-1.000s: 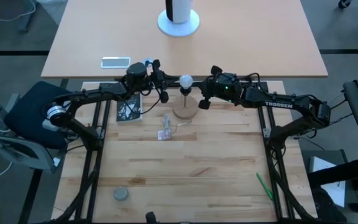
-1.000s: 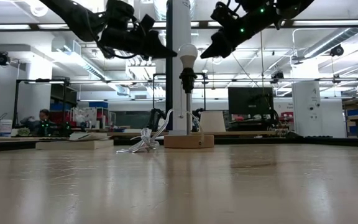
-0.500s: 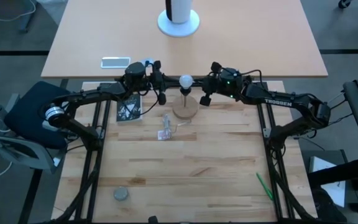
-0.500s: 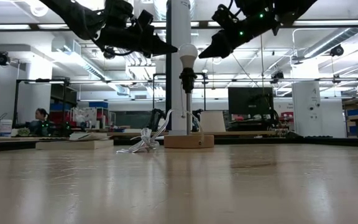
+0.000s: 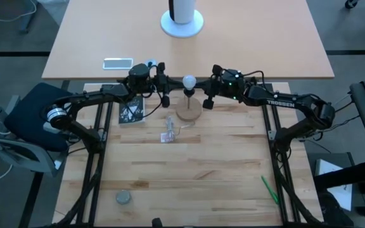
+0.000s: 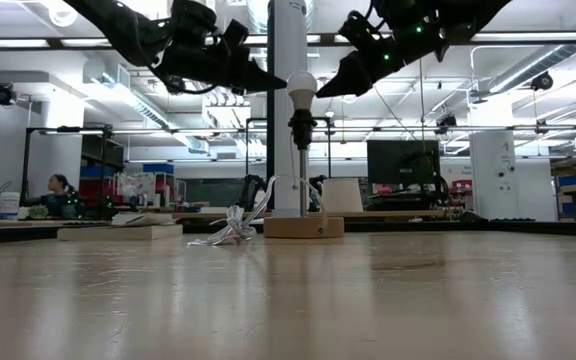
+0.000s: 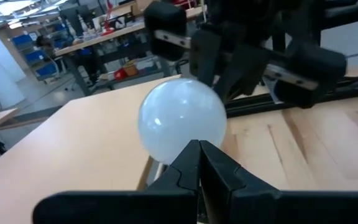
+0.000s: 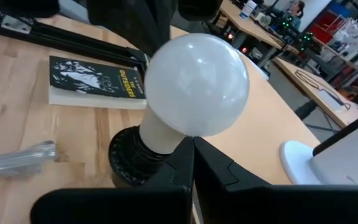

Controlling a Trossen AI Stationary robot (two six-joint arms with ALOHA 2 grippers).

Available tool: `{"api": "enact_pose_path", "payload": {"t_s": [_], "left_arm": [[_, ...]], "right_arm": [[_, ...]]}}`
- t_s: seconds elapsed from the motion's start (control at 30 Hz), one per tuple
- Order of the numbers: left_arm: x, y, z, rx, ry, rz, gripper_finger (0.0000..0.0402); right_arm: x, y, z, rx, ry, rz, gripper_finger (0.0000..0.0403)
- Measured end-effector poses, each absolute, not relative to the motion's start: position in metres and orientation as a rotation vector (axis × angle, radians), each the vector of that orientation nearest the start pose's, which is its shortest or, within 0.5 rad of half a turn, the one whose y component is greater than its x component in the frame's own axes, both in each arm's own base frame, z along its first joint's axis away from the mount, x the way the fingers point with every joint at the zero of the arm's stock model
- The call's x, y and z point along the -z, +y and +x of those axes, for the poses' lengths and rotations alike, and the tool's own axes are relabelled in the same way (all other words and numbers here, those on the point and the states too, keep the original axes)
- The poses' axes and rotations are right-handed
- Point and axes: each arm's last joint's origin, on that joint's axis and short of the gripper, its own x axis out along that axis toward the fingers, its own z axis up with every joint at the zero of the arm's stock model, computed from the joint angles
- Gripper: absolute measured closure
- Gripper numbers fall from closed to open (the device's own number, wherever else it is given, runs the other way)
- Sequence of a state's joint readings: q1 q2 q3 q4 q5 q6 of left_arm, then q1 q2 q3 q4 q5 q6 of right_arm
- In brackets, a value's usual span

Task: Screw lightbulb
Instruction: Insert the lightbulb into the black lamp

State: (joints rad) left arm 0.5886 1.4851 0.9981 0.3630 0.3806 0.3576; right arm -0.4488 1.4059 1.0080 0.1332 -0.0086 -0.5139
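Note:
The white lightbulb stands upright with its base in the black socket. The socket tops a thin stem on a round wooden disc at the table's far middle. My left gripper is shut, its tip at the globe's left side. My right gripper is shut too, its tip at the globe's right side. The bulb fills both wrist views just beyond the shut fingertips. My left gripper lays its shut fingertips against the globe's left side, coming nearly level from the table's left. The bulb stays upright in the socket. My right gripper brings its shut fingertips to the globe's right side, slanting slightly down from the table's right. Whether they touch the glass, I cannot tell.
A small black-and-white book lies left of the disc. The lamp's bundled clear cord lies in front of the disc. A grey round piece and a green stick lie near the front edge. Beyond the table, another table holds a phone and a white stand.
My right gripper has barely moved. The left gripper and the bulb have kept their places.

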Motion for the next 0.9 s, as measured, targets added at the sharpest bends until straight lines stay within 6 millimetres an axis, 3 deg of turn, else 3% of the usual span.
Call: {"api": "enact_pose_path", "payload": {"t_s": [0.53, 0.73, 0.9], "left_arm": [[-0.291, 0.178, 0.283, -0.233, 0.198, 0.281, 0.0401], [-0.294, 0.172, 0.275, -0.190, 0.248, 0.255, 0.0401], [-0.297, 0.171, 0.277, -0.126, 0.189, 0.271, 0.0401]], "right_arm": [[-0.301, -0.124, 0.287, 0.369, 0.403, -0.441, 0.0403], [-0.301, -0.131, 0.282, 0.427, 0.428, -0.450, 0.0403], [-0.299, -0.139, 0.288, 0.452, 0.392, -0.472, 0.0403]]}}
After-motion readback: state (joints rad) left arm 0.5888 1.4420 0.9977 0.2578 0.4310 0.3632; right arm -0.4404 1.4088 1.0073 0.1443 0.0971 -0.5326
